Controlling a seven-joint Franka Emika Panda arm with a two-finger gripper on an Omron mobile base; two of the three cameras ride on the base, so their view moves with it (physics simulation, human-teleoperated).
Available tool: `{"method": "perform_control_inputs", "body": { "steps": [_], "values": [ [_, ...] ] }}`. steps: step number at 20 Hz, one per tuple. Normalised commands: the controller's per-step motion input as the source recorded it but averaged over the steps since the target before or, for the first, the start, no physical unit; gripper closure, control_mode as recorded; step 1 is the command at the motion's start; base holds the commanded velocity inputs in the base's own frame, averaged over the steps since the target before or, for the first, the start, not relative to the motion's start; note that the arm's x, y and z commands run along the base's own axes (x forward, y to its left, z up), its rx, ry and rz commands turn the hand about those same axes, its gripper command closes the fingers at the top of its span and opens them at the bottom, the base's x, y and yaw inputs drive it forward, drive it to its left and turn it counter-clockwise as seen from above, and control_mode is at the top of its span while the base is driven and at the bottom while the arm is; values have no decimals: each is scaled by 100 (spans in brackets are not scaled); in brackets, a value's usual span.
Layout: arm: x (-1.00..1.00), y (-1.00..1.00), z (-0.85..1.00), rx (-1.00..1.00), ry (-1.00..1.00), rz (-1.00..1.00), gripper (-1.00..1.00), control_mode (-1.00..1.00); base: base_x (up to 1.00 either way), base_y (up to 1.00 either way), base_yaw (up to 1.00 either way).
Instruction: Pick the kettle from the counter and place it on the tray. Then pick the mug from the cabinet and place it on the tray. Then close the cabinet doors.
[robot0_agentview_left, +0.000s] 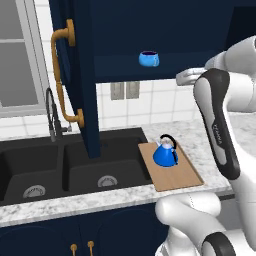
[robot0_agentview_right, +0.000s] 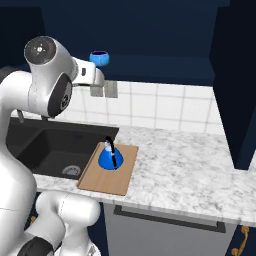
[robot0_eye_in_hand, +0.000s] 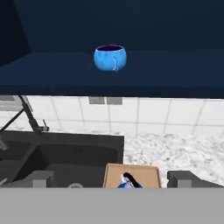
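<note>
- The kettle (robot0_agentview_left: 165, 152) stands upright on the tray (robot0_agentview_left: 175, 176), right of centre in the left base view; in the right base view the same pair sits at lower centre-left, kettle (robot0_agentview_right: 110, 156) toward the far end of the tray (robot0_agentview_right: 111, 175).
- The tray lies on the counter (robot0_agentview_right: 185, 165), just beside the black sink (robot0_agentview_left: 70, 165).
- The mug (robot0_eye_in_hand: 110, 57) rests on the cabinet (robot0_agentview_left: 160, 30) shelf (upper centre of the hand view), well above the kettle; one cabinet door (robot0_agentview_left: 75, 75) stands open at upper left of the left base view.
- The fingers (robot0_eye_in_hand: 41, 178) are spread wide and hold nothing, at the bottom corners of the hand view.
</note>
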Motion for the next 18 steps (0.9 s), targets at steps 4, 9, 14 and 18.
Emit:
{"method": "perform_control_inputs", "body": {
  "steps": [4, 9, 14, 18],
  "values": [
    [52, 20, 8, 0, 14, 0, -100, -100, 0, 0, 0],
    [52, 1, 0, 3, 1, 5, -100, -100, 0, 0, 0],
    [53, -2, -1, 5, 0, 11, -100, -100, 0, 0, 0],
    [50, 0, 0, 1, 0, 11, -100, -100, 0, 0, 0]
  ]
}}
